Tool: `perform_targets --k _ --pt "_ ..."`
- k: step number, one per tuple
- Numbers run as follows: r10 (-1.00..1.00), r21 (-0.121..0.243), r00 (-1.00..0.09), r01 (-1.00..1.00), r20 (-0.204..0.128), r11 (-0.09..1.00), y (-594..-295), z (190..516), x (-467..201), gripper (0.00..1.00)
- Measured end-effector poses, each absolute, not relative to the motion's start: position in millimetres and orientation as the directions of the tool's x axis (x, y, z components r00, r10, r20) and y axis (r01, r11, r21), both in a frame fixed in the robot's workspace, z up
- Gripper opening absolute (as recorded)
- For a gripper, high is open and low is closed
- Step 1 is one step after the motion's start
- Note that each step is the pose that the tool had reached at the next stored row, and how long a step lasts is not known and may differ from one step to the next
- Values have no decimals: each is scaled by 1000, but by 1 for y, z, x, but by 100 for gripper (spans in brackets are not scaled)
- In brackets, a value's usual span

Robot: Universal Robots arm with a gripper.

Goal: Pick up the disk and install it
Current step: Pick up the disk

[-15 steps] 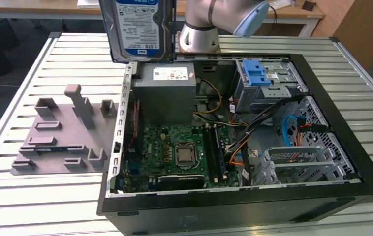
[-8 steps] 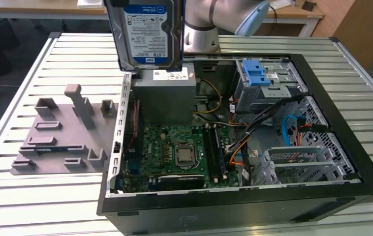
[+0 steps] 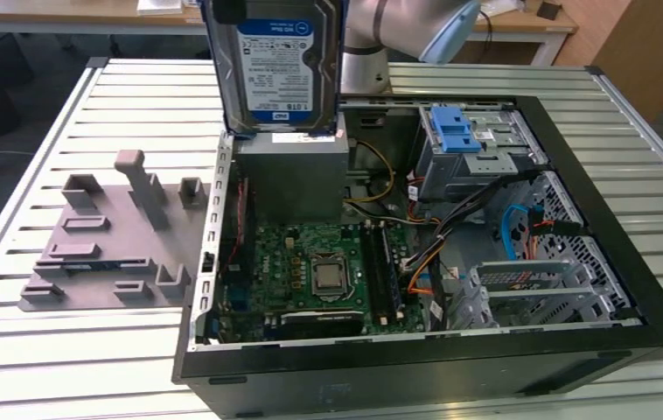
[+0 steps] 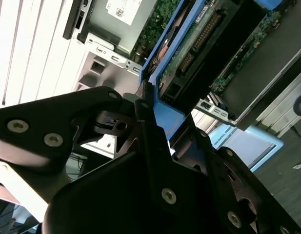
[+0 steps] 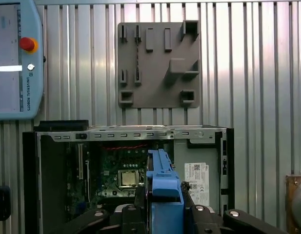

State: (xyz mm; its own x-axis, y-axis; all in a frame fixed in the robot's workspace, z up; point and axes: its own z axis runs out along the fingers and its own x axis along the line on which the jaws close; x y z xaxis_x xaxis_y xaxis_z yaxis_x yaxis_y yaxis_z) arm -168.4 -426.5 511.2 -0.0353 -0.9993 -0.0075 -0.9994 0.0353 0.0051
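The disk (image 3: 275, 70) is a silver hard drive with a blue-and-white label and blue side rails. In the exterior view it hangs upright above the back of the open computer case (image 3: 425, 372), over the grey power supply box (image 3: 290, 175). In the second wrist view my gripper (image 4: 151, 105) is shut on the disk (image 4: 199, 39), whose circuit-board underside and blue rail show. In the first wrist view the disk (image 5: 162, 180) shows edge-on as a blue rail between the black fingers (image 5: 191, 209), above the motherboard (image 5: 123, 170).
A drive cage with a blue ribbed latch (image 3: 457, 131) sits at the case's back, on the exterior view's right. A grey fixture plate (image 3: 110, 245) lies on the slatted metal table (image 3: 133, 96) beside the case. A teach pendant (image 5: 16, 58) rests on the table.
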Motion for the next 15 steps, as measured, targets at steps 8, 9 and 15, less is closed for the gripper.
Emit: perform_targets --k 8,9,15 --pt "-999 5 -35 -999 -8 35 -429 507 -149 36" --pt "-999 5 -35 -999 -7 35 -430 506 -146 36" --pt "-999 5 -35 -999 -8 35 -433 503 -130 36"
